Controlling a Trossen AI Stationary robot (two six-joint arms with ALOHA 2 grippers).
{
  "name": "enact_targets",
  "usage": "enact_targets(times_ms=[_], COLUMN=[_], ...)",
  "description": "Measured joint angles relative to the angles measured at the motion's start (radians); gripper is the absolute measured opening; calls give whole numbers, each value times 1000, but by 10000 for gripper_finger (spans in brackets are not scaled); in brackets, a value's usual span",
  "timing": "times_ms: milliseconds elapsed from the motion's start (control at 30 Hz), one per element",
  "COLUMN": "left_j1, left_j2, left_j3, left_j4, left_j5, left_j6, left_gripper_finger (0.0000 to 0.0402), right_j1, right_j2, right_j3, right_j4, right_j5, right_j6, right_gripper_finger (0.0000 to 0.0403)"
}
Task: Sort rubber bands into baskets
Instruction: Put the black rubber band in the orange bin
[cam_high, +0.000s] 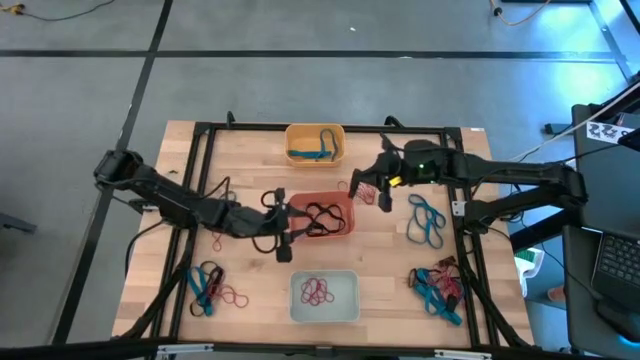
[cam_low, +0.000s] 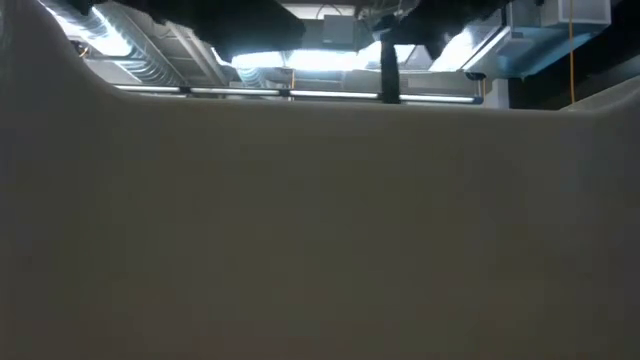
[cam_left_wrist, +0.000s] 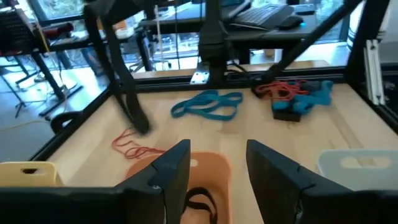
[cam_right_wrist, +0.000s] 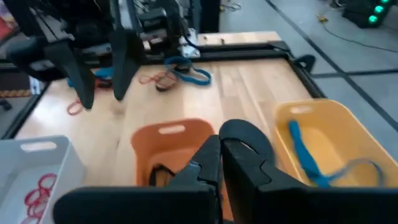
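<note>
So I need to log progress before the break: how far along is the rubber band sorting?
Partly done. The yellow basket holds blue bands, the red-orange basket black ones, the whitish basket red ones. In hand: the left gripper is open over the red-orange basket; the right gripper is shut just right of it, by red bands. Left: loose piles at front left, front right and blue bands on the right.

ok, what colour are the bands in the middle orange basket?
Black bands in the red-orange basket, clearest in the high view.
</note>
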Motion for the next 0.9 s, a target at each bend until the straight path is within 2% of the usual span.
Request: enact_targets(times_ms=[267, 500, 767, 900], left_j1=[-30, -31, -32, -35], left_j2=[-90, -178, -247, -248], left_j3=[-44, -89, -119, -119], left_j4=[-17, -43, -91, -89], left_j5=[-36, -58, -58, -57], left_j6=[7, 8, -43, -53], left_gripper_finger=[155, 155, 155, 155], right_j1=[10, 83, 133, 128], right_j2=[135, 241, 379, 450], right_j3=[0, 0, 0, 0], right_j4=[114, 176, 171, 210], right_j5=[-90, -96, 9, 17], right_j6=[63, 71, 78, 144], right_gripper_finger=[19, 19, 19, 19])
